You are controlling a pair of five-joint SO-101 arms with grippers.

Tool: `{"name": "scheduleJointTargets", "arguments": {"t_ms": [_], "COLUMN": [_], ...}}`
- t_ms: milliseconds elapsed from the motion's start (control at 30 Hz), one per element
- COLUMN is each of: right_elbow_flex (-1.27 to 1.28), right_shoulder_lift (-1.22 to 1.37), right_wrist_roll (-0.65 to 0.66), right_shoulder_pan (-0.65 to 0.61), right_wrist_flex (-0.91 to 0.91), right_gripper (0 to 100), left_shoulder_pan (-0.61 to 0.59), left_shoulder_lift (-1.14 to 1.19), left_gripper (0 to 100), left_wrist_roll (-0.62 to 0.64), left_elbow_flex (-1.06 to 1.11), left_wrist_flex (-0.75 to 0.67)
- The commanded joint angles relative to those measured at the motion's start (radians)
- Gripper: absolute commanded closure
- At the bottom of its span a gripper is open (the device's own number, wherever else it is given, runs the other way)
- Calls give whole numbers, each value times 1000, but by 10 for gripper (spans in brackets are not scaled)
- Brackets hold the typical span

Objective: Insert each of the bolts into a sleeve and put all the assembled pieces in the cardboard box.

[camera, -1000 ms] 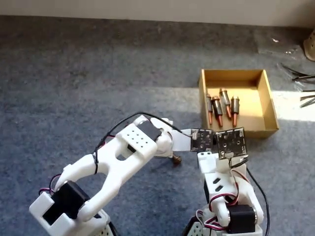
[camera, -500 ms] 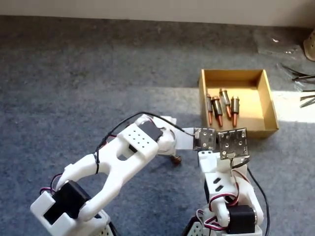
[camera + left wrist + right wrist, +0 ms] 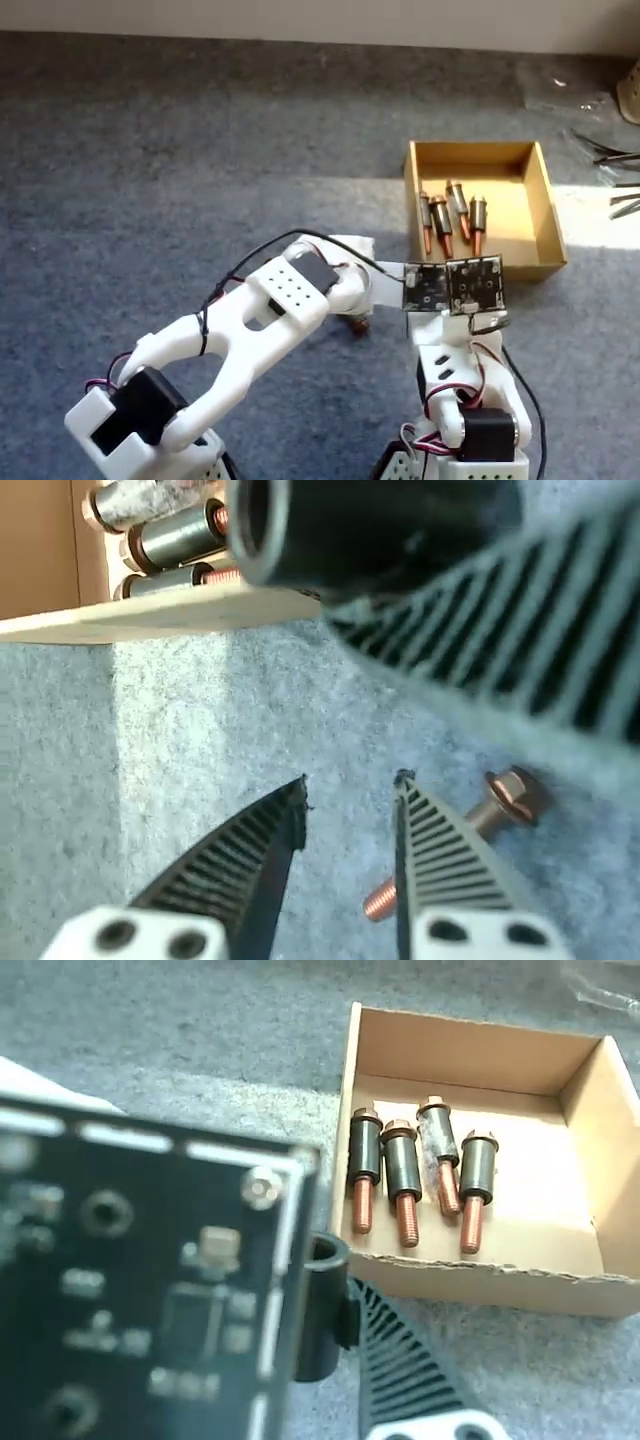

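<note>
- The left arm (image 3: pixel 250 325) rises from its base at the near left corner of the table (image 3: pixel 150 150), which is covered in grey carpet-like cloth. It stretches low and far to the right, its wrist bent down over the cloth.
- The left tool (image 3: pixel 350 785) points down at the table with its two ribbed fingers (image 3: pixel 255 855) spread apart and nothing between them.
- The bolt (image 3: pixel 508 793), copper-coloured with a hexagonal head, lies flat on the cloth just outside one of those fingers, which hides its middle. In the high view the bolt (image 3: pixel 358 323) shows just below the left wrist.
- The circuit board (image 3: pixel 425 287) of the left arm's wrist camera sits edge to edge with the matching board (image 3: pixel 475 283) on the right arm.
- The right arm (image 3: pixel 460 400) stands nearly upright from its base at the near edge, folded close over itself, its wrist next to the left arm's.
- The right tool (image 3: pixel 338 1295) is clamped on a black sleeve (image 3: pixel 320 1315), held upright off the table against a ribbed finger (image 3: pixel 395 1360). In the left wrist view the sleeve's open end (image 3: pixel 265 520) hangs above the left tool.
- The cardboard box (image 3: pixel 475 150) sits on the table just beyond both wrists, open at the top.
- Four assembled pieces (image 3: pixel 405 1185), bolts in dark sleeves, lie side by side on its floor towards its left wall.
</note>
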Motion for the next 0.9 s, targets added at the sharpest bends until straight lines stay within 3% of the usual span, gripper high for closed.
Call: {"name": "scheduleJointTargets", "arguments": {"t_ms": [0, 533, 867], "right_elbow_flex": [-10, 15, 19], "right_shoulder_lift": [-5, -5, -5], "right_wrist_roll": [-8, -8, -8], "right_shoulder_pan": [8, 124, 176], "right_wrist_flex": [-30, -28, -35], "right_gripper": [994, 994, 994], "left_shoulder_pan": [-18, -30, -19], "left_shoulder_lift": [-18, -18, -19], "left_gripper": [856, 815, 815], "left_wrist_roll": [25, 25, 15], "left_elbow_flex": [-41, -39, -104], "left_wrist_flex": [-14, -8, 215]}}
